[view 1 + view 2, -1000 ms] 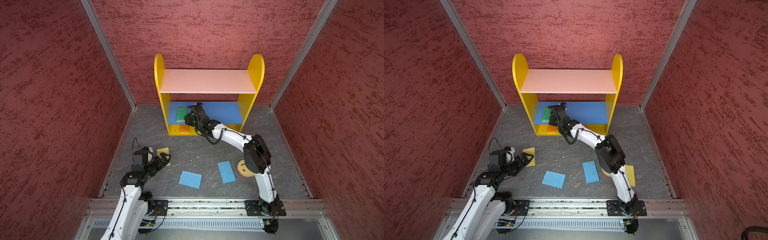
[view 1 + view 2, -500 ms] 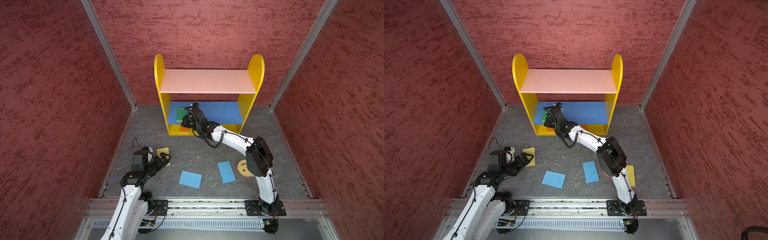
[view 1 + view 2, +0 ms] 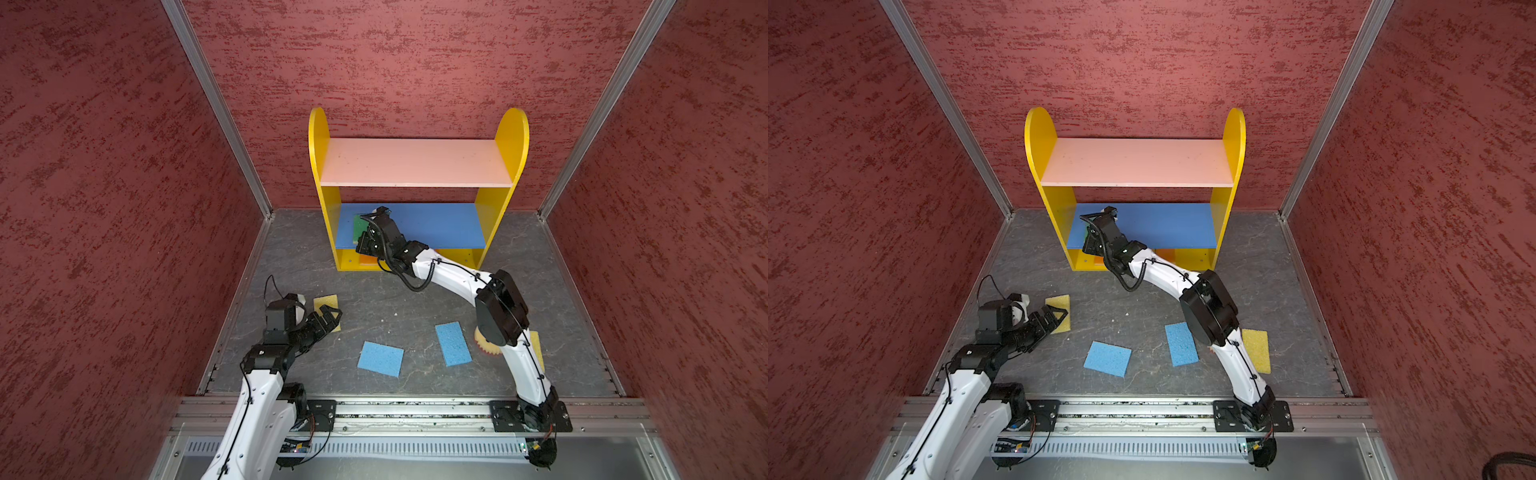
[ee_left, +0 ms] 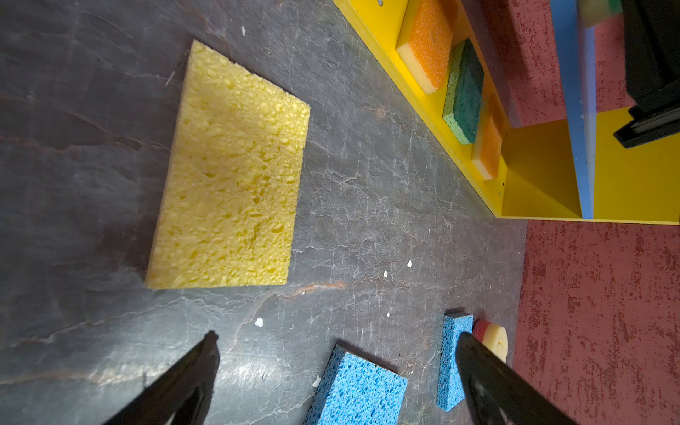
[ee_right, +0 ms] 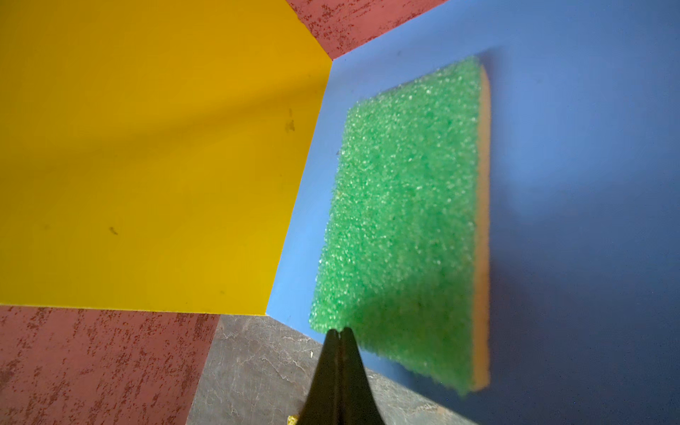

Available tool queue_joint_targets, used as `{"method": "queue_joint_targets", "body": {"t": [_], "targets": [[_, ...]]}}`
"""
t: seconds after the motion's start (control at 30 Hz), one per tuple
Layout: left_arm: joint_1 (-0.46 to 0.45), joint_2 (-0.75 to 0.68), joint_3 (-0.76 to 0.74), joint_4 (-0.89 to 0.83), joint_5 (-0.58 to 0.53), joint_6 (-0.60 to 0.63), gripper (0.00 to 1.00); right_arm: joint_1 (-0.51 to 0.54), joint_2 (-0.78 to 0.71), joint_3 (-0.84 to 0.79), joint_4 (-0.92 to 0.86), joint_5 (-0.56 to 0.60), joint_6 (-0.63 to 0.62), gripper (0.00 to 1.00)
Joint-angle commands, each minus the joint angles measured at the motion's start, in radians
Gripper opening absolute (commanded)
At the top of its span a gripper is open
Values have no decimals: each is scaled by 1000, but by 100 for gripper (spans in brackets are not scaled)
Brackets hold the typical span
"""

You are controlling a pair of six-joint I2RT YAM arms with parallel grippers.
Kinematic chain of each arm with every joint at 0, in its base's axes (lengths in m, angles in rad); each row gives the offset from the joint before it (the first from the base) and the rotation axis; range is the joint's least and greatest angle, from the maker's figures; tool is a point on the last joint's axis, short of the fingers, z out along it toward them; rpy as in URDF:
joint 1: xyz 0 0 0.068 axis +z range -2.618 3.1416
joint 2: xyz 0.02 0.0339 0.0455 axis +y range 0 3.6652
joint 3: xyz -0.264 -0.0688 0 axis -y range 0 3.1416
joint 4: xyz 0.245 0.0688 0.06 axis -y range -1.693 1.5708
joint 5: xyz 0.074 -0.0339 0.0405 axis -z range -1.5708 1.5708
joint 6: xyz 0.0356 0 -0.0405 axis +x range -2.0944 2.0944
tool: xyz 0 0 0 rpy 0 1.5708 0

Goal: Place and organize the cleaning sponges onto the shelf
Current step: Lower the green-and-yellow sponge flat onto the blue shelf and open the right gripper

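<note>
The green sponge (image 5: 404, 220) lies flat, scrub side up, on the blue middle board (image 3: 440, 224) of the shelf (image 3: 415, 162), at its left end just beside the yellow side panel (image 5: 147, 165). Its long axis runs front to back, up and down in both top views, with a short edge toward the open front. The right hand (image 5: 336, 333) is fully closed, fingers pressed together with nothing between them. Its tips sit at the sponge's near corner; whether they press on it I cannot tell. The left hand (image 4: 336, 336) is spread wide and holds nothing, poised over the surface (image 3: 374, 299) just short of the yellow sponge (image 4: 232, 173), at the lower left of both top views. A second ago the right hand's fingers stood partly apart, a little farther right over the board. It has since closed and shifted left, while the left arm has not moved.
</note>
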State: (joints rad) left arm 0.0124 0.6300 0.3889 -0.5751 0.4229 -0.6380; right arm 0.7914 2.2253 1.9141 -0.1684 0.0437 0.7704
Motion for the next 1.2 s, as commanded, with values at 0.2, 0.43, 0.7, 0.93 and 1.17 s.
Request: {"method": "queue_joint_targets", "body": {"t": [0.2, 0.43, 0.7, 0.93, 1.17], "targets": [[11, 7, -2, 6, 7, 17, 100, 6, 27, 46, -13, -24, 9, 0], [10, 0, -1, 2, 8, 17, 99, 3, 60, 95, -29, -19, 3, 0], [11, 2, -1, 2, 9, 18, 100, -1, 56, 94, -39, -9, 2, 0], [9, 2, -2, 1, 10, 18, 99, -6, 51, 95, -32, -6, 5, 0], [10, 1, 2, -1, 14, 17, 99, -5, 27, 91, -18, -32, 4, 0]]}}
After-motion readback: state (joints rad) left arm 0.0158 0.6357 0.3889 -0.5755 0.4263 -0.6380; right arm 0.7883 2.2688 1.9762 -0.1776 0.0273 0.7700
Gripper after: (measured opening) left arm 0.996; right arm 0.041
